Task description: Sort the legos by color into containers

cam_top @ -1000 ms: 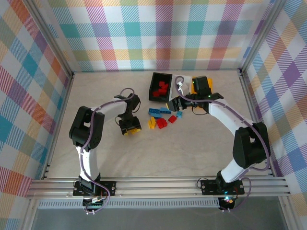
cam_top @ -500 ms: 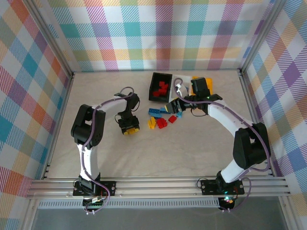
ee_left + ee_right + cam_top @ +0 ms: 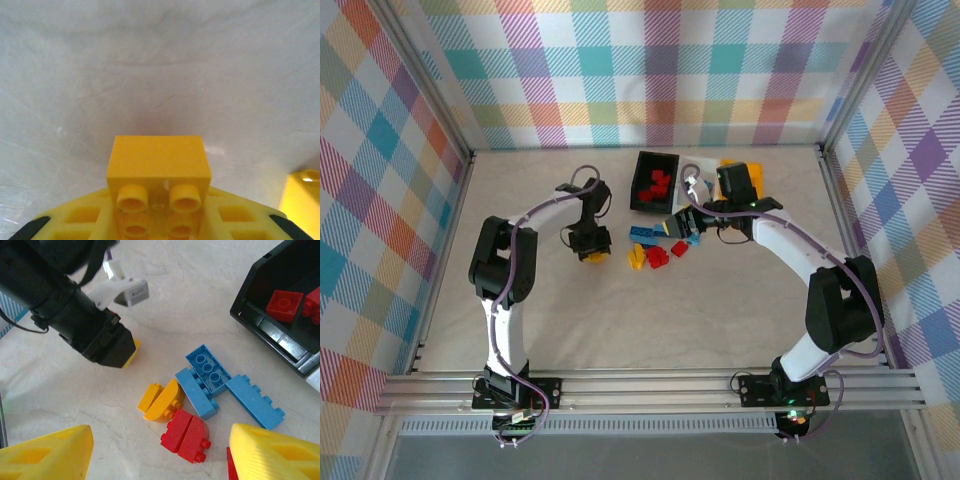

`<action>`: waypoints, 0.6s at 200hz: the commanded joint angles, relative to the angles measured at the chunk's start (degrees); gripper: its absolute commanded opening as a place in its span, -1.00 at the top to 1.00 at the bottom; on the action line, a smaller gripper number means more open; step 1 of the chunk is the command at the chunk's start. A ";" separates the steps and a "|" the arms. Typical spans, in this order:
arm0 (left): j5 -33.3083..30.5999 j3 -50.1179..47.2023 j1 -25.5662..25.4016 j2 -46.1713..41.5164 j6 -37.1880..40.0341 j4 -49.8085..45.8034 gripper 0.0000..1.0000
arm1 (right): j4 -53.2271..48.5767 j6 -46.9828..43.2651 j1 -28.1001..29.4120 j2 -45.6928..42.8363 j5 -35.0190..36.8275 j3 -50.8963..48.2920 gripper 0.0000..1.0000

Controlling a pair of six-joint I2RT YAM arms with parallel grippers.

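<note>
My left gripper (image 3: 590, 246) is shut on a yellow lego (image 3: 159, 164), held low over the table left of the pile; the same gripper (image 3: 106, 343) appears in the right wrist view with the yellow lego (image 3: 131, 353) peeking out beneath it. My right gripper (image 3: 160, 446) hangs open above the loose legos: two yellow curved ones (image 3: 161, 400), a red pair (image 3: 185, 434) and blue ones (image 3: 205, 379). The black bin (image 3: 642, 200) holds several red legos (image 3: 658, 183). The yellow-orange bin (image 3: 726, 162) and the white bin (image 3: 706, 163) are mostly hidden behind the right arm.
The pile of loose legos (image 3: 658, 248) lies just in front of the black bin. Bare tabletop (image 3: 650, 320) spreads toward the arm bases. Plaid walls with a metal frame (image 3: 440, 110) close in the back and sides.
My left gripper has carried the yellow lego a little toward the back of the table. The right arm has hardly moved.
</note>
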 commanded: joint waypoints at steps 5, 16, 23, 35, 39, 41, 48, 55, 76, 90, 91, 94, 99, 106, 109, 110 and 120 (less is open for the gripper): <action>2.43 6.89 0.55 0.05 1.32 0.53 0.31 | 3.55 3.33 -1.35 -4.09 -1.38 -3.86 -0.46; 3.20 10.51 0.46 0.67 0.93 0.81 0.32 | 4.97 4.69 -2.04 -5.26 -0.40 -5.51 -0.46; 3.75 13.06 0.46 1.44 0.65 1.00 0.31 | 5.51 5.37 -2.37 -5.95 0.51 -6.12 -0.46; 4.61 17.91 0.38 3.01 0.13 1.59 0.31 | 6.03 6.24 -2.73 -6.75 1.22 -6.72 -0.47; 4.80 19.53 0.29 3.87 0.07 1.91 0.31 | 6.37 6.57 -2.83 -7.03 1.45 -6.94 -0.47; 4.86 20.37 0.25 4.29 0.00 2.09 0.31 | 6.51 6.78 -2.86 -7.18 1.48 -7.04 -0.47; 5.35 23.23 0.14 5.75 -0.25 2.89 0.31 | 7.62 7.69 -3.02 -7.65 1.77 -7.52 -0.47; 6.11 26.32 0.03 7.61 -0.54 3.83 0.31 | 8.78 8.71 -3.11 -8.27 1.93 -8.11 -0.48; 8.01 37.56 -0.30 14.25 -1.94 4.13 0.31 | 12.58 12.52 -3.78 -11.09 4.77 -10.21 -0.50; 10.03 46.20 -0.88 19.24 -2.72 3.76 0.31 | 13.51 15.52 -4.87 -12.77 7.80 -11.00 -0.52; 10.24 46.86 -0.95 19.56 -2.78 3.76 0.31 | 13.48 15.62 -4.96 -12.83 7.94 -11.03 -0.52; 10.79 48.50 -1.16 20.61 -2.93 3.75 0.31 | 13.57 16.39 -5.34 -13.21 8.45 -11.20 -0.52; 11.72 51.90 -1.56 22.62 -3.26 3.75 0.31 | 13.57 17.53 -5.99 -13.63 9.40 -11.36 -0.53; 13.15 56.34 -2.12 25.21 -3.73 3.95 0.31 | 13.42 19.67 -6.92 -14.09 10.59 -11.65 -0.54; 13.97 58.09 -2.46 26.29 -4.04 4.05 0.31 | 13.21 20.85 -7.37 -14.11 11.11 -11.60 -0.54; 14.19 58.43 -2.58 26.59 -4.15 4.08 0.31 | 13.15 21.23 -7.53 -14.07 11.31 -11.59 -0.54; 16.48 63.21 -3.61 29.41 -5.56 5.33 0.30 | 10.60 26.53 -9.35 -13.23 13.62 -10.53 -0.53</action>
